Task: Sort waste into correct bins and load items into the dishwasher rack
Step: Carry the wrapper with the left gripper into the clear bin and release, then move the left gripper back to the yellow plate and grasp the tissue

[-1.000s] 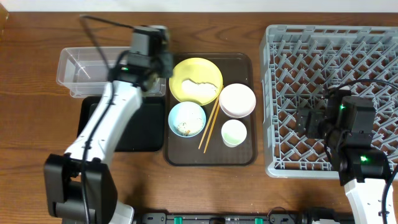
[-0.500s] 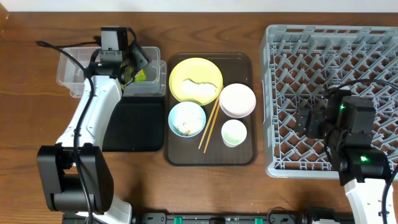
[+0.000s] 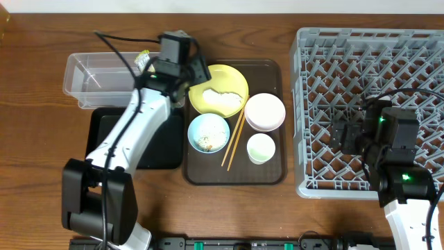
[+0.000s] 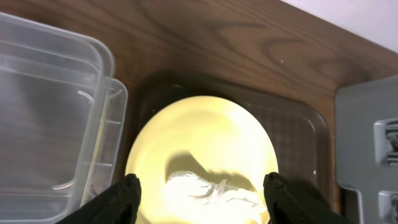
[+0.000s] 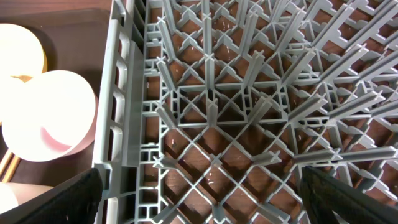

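The tub point(image 3: 97, 80) has a wrapper point(image 3: 143, 60) at its right end. On the brown tray point(image 3: 267, 173), the plate point(image 3: 232, 76) carries the tissue point(image 3: 222, 98), and the blue bowl point(image 3: 208, 123) holds scraps point(image 3: 206, 142). Only the left wrist view shows the left gripper point(image 4: 202, 199) partly open and empty above the tissue. The right wrist view shows the right gripper point(image 5: 202, 199) spread wide over the rack point(image 5: 249, 93), holding nothing.
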Robot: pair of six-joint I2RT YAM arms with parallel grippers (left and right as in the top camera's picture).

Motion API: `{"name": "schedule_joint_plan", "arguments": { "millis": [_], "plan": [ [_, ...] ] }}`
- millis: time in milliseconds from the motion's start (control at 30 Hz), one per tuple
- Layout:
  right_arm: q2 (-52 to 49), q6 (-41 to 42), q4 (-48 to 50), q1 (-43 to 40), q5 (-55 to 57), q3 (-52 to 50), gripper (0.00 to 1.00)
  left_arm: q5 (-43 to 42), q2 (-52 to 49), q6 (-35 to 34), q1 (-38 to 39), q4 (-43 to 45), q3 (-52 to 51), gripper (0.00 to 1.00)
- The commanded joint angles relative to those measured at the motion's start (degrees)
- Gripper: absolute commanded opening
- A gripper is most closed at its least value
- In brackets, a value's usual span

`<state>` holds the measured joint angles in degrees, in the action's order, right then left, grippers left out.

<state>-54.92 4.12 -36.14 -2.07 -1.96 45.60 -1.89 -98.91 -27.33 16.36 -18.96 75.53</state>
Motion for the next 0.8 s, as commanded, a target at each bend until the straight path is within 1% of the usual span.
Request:
{"name": "schedule_joint_plan", "arguments": {
  "millis": [0, 167, 200, 333, 467, 600, 767],
  "plan": [
    [0.0, 0.6, 0.1, 1.0, 0.0, 1.3, 0.99, 11.5, 0.4, -0.3, -0.5, 0.7, 0.6, 0.54],
    [0.0, 0.6, 0.0, 1.0, 0.0, 1.3, 0.99, 11.8, 0.5, -0.4, -5.0, 2.2, 0.6, 0.26],
    [0.0, 0.6, 0.0, 1.0, 0.0, 1.3, 0.99, 11.8, 0.5, -0.4, -6.0, 2.2, 0.6, 0.24],
    [0.0, 0.8, 0.1, 1.0, 0.0, 1.3, 0.99, 11.8, 0.3, -0.3, -9.6, 1.9, 0.6, 0.23],
    [-0.1, 0.8, 0.1, 1.0, 0.0, 1.3, 0.99, 11.6, -2.1, -0.3, -12.0, 1.7, 0.6, 0.23],
    [-0.1, 0.8, 0.1, 1.0, 0.0, 1.3, 0.99, 11.5, -5.2, -0.3, -12.7, 0.2, 0.6, 0.23],
    [-0.1, 0.8, 0.1, 1.0, 0.0, 1.3, 0.99, 11.4, -8.2, 0.8, -12.8, -0.3, 0.6, 0.27]
  ]
}}
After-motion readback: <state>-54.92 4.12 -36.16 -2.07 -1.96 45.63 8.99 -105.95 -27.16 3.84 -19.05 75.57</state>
